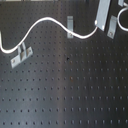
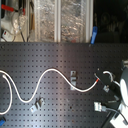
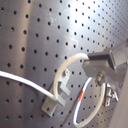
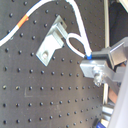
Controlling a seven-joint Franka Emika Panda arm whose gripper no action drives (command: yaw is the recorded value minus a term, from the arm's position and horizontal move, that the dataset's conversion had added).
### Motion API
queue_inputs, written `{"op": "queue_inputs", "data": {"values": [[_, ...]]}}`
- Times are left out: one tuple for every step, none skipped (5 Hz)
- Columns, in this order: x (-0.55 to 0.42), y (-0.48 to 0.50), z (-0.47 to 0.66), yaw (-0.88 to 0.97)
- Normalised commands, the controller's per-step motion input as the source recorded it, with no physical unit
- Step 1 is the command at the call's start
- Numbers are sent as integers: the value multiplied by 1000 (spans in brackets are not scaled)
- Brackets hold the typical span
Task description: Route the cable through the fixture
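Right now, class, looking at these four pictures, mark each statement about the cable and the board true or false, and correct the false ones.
1. The cable is white with a red band near one end. True.
2. The board is plain and has no holes. False: it is a dark board covered in rows of small holes.
3. The gripper holds the cable by its end. True, as the second wrist view shows.
4. The cable lies in a straight line. False: it curves in waves across the board.
5. Several small metal brackets are fixed to the board. True.

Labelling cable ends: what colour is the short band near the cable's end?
Red-orange band on the white cable, clearest in the first wrist view.
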Motion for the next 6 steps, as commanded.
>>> {"op": "queue_inputs", "data": {"values": [[80,-159,1,0],[145,-120,0,0],[53,64,0,0],[170,152,0,0],[301,55,1,0],[333,44,4,0]]}}
